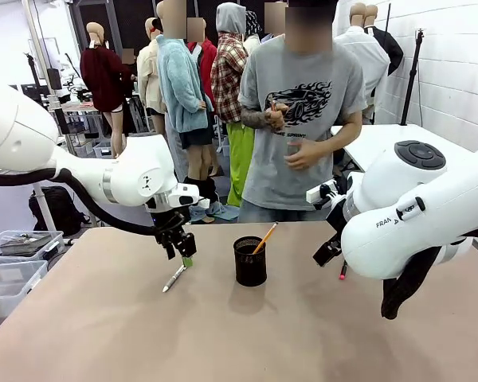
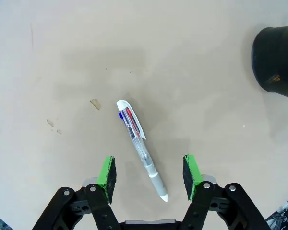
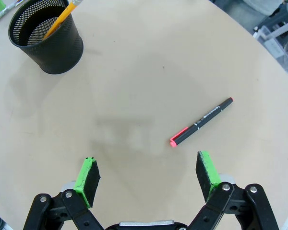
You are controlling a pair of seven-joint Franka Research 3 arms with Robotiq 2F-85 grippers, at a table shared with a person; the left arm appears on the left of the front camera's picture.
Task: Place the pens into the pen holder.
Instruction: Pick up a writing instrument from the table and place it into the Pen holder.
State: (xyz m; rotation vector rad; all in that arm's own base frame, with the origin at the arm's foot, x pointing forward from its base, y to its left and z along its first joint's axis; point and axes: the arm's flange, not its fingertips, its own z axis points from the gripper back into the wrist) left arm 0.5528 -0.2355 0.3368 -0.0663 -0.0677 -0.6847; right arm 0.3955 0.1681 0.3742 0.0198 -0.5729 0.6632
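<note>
3 pens in all, 1 pen holder, 2 end effectors. The pen holder (image 1: 249,261), black mesh, stands upright on the tan surface (image 1: 103,334), abt midway between its left & right edges and nearer the far edge than the near one. Only 1 of the 3 pens is inside it: the yellow-orange pencil (image 1: 264,238) leans against the rim, top end tilted toward the right edge.

The other 2 lie flat on the surface. The white-silver pen (image 1: 174,278) is on the left-edge side of the holder, near it but not touching. The left end effector (image 1: 183,253) hangs low right over it, pads spread apart; in the left wrist view the pen runs at a slant between the 2 green pads and touches neither.

The dark pen with red-pink tip (image 1: 343,270) lies on the right-edge side of the holder. The right end effector (image 3: 146,165) is also spread wide w/ nothing in it; in its wrist view that pen sits ahead of one pad, not between the 2.

1 person stands at the far edge, both hands (image 1: 275,117) held up at chest level, off the surface
</note>
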